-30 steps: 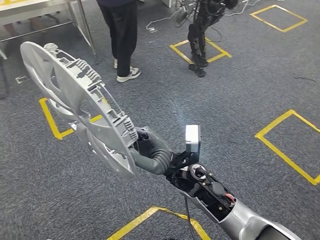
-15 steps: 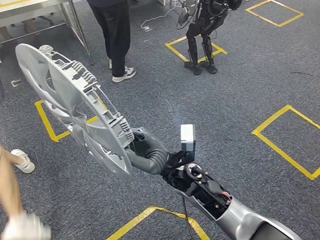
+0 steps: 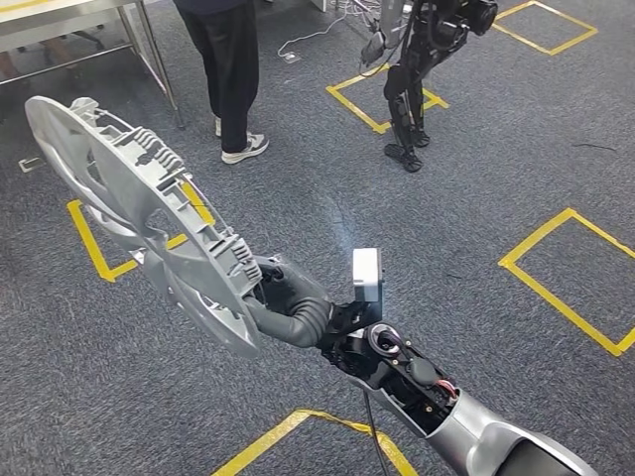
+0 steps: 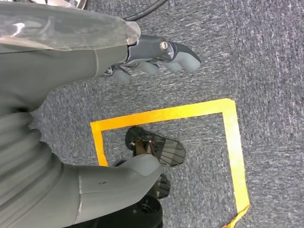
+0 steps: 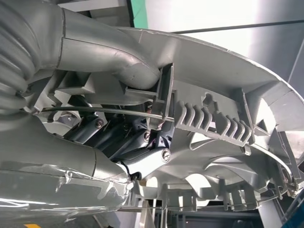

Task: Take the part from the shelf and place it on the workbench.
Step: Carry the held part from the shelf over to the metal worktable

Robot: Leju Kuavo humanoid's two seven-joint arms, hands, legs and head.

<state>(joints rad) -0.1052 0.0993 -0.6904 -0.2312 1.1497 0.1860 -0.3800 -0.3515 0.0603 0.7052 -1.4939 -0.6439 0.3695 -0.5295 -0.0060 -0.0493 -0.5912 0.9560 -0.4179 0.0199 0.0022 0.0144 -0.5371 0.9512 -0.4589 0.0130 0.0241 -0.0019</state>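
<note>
Head view: carry step, by my read. The part [image 3: 142, 213], a big grey ribbed wheel-cover-like disc, is off the shelf and held out over the grey carpet floor [image 3: 464, 198], tilted on edge, not touching anything below. The right robot hand [image 3: 288, 302] grips its near rim, arm stretched forward and to the left, wrist camera box [image 3: 367, 273] standing on top of the forearm. A counter [image 3: 67, 15] with metal legs sits at the far left corner of the floor; whether it is the workbench, can't tell. A person [image 3: 228, 69] stands beside it, another robot [image 3: 420, 59] further right, yellow tape squares [image 3: 569, 278] on the floor. Next move probably needs walking or turning toward the bench with the grip kept firm, since the disc is wide and held only at one edge, so it may swing.

Left wrist view: left robot hand [image 4: 118, 95] hangs down over the carpet, fingers [image 4: 179, 57] and thumb apart, holding nothing. Yellow tape outline below it.

Right wrist view: right robot hand close up, thumb [image 5: 118, 57] pressed over the part's rim rib, darker fingers [image 5: 118, 137] curled in behind the inner ribs. Clamped on the part, looks secure.
</note>
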